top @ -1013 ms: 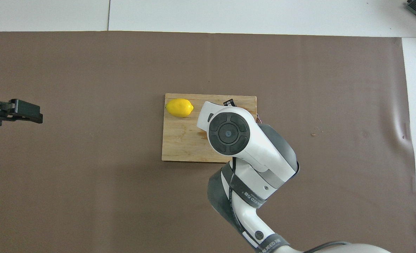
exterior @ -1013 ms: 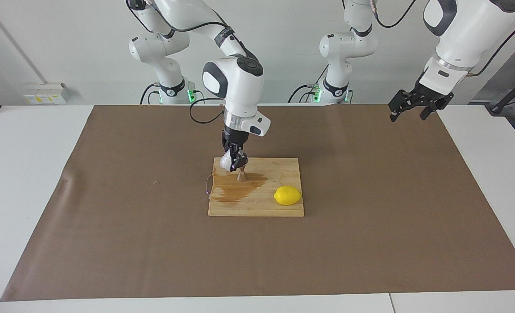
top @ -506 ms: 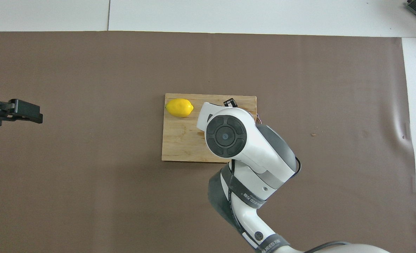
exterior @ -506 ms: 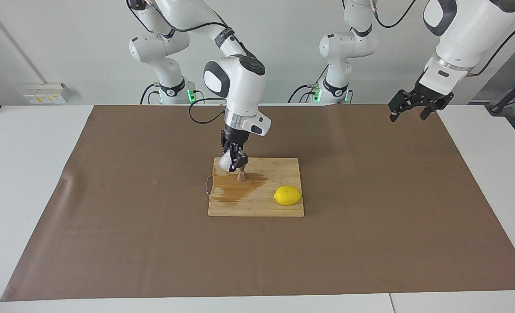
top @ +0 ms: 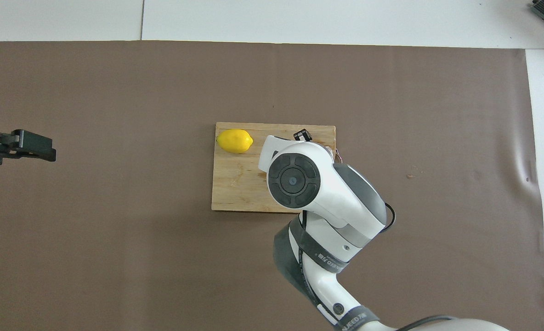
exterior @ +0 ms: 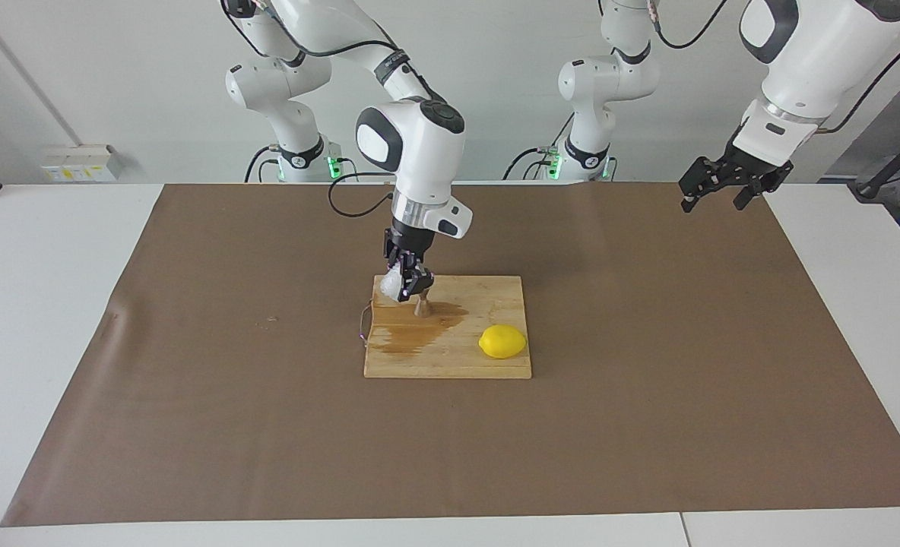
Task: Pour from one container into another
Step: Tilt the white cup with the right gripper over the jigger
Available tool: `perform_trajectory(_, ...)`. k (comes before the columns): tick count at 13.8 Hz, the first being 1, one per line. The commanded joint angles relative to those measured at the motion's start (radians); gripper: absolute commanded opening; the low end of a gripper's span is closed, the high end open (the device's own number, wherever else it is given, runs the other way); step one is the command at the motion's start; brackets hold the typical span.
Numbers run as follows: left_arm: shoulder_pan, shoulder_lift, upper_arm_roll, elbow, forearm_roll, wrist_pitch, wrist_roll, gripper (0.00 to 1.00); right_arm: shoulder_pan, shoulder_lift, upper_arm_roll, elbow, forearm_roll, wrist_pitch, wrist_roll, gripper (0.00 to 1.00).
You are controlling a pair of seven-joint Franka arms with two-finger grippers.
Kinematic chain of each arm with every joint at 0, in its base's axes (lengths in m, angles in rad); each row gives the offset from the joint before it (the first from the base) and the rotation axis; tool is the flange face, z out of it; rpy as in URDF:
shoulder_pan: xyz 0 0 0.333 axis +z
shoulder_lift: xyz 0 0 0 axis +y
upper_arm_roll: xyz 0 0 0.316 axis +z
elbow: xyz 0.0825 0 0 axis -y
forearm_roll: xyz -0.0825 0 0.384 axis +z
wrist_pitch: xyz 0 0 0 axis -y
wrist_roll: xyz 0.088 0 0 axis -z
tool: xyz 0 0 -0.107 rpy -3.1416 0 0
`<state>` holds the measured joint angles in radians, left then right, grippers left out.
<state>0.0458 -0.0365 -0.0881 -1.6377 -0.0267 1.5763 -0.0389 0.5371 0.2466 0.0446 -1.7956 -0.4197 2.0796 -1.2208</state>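
On the wooden board [exterior: 488,292] in the middle of the brown mat [exterior: 648,380], the right gripper [exterior: 410,279] is holding the little clear cup [exterior: 394,282]. Its jaws are squeezing the cup, and the cup is tipping over just above the shiny steel jigger [exterior: 423,306]. The jigger is standing upright on the board, at the side of the board nearer to the robots. A wet brown puddle [exterior: 412,333] is spreading over the wood beside the jigger and toward the right arm's end of the board.

A yellow lemon [exterior: 502,342] is sitting on the same board, farther from the robots than the jigger and toward the left arm's end. It is apart from the jigger and the puddle is not touching it.

From the overhead view, the big white right arm [top: 318,184] is covering the cup and the jigger, so only a black bit of the gripper is poking out. The lemon [top: 235,141] is showing clearly there.

The left gripper [exterior: 727,186] is waiting up in the air over the edge of the mat at the left arm's end of the surface [exterior: 47,304]. Its jaws are standing apart and are holding nothing. It is well away from the board.
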Motion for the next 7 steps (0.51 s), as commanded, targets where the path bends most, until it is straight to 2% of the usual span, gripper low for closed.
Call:
perform_trajectory(1,0.013,-0.002,-0.005,0.012,-0.012,-0.019,-0.001,1.00,0.000,-0.013,0.003,-0.019,-0.034,0.010,0.024,0.00)
perform_trajectory(7,0.013,-0.002,-0.005,0.012,-0.012,-0.019,-0.001,1.00,-0.003,-0.026,0.006,-0.019,-0.018,0.007,0.027,0.00)
